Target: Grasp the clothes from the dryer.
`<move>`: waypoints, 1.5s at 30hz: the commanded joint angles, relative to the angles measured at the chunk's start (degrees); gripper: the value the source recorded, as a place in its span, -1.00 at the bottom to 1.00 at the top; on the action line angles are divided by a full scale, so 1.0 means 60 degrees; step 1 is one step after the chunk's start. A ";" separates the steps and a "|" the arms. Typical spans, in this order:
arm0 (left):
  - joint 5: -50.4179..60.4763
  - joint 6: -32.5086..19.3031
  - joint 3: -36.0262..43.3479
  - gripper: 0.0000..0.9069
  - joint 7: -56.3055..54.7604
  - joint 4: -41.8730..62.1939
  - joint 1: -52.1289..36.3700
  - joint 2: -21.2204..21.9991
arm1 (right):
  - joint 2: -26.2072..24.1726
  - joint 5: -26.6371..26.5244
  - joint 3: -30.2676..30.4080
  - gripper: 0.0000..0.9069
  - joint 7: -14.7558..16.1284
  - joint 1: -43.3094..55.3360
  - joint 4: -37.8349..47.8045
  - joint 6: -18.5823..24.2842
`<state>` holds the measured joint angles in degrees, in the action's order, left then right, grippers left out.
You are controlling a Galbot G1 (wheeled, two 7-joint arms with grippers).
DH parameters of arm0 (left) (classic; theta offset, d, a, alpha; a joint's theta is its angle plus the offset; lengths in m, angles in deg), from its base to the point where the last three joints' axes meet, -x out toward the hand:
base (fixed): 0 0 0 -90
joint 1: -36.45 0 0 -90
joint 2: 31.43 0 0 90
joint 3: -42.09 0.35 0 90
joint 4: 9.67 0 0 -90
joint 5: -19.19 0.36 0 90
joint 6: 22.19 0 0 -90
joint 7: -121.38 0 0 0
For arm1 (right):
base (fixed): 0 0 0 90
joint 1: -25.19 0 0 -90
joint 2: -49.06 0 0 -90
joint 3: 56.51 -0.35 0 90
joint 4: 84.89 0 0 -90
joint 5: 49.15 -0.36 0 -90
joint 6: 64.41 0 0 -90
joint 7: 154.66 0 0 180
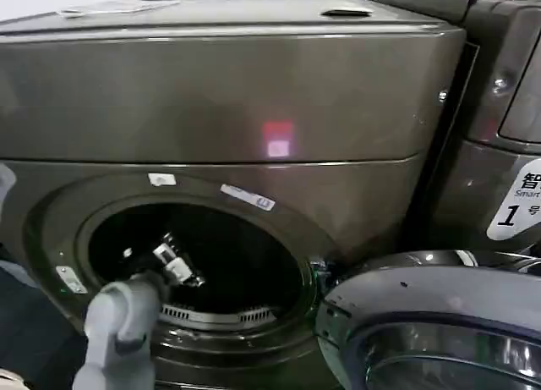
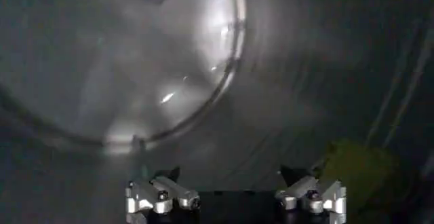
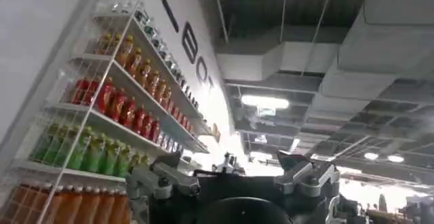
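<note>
**Left arm inside the drum, cloth just beside the pincer**

The dryer (image 1: 254, 111) stands with its round porthole open and its door (image 1: 423, 322) swung out to the robot's right. The left arm reaches through the opening, and the left pincer (image 1: 173, 263) sits inside the dark drum. In the left wrist view the left pincer (image 2: 236, 198) is spread wide with nothing between its fingers (image 2: 163, 195). The clothes (image 2: 359, 171), a yellow-green bundle, lie on the drum wall just beside one finger, not gripped. The right pincer (image 3: 234, 181) is parked away from the machine, spread and empty, pointing up toward a shelf of bottles (image 3: 122, 110) and the ceiling.
</note>
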<state>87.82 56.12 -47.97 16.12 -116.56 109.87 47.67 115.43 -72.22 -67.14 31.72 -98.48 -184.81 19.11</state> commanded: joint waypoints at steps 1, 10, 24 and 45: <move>-0.0337 -0.1204 0.0344 1.00 0.0436 0.0994 -0.0447 -0.0128 | -0.0021 0.0105 -0.0007 1.00 0.0003 -0.0015 0.0020 0.0025; -0.0384 -0.1210 0.0824 1.00 0.0430 0.2294 -0.0882 -0.0257 | -0.0069 0.0125 0.0017 1.00 -0.0001 0.0008 0.0122 0.0029; -0.1298 -0.0894 0.0934 1.00 0.0438 0.3064 -0.0657 -0.0476 | -0.0178 0.0146 0.0011 1.00 0.0003 -0.0010 0.0161 0.0018; -0.1122 -0.0350 0.0881 1.00 0.0424 0.4827 -0.0968 -0.0398 | -0.0172 0.0238 0.0160 1.00 0.0015 0.0087 0.0147 0.0037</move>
<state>80.85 53.04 -42.86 18.55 -91.89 104.38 45.28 114.38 -70.87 -66.23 31.83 -98.04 -183.78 19.33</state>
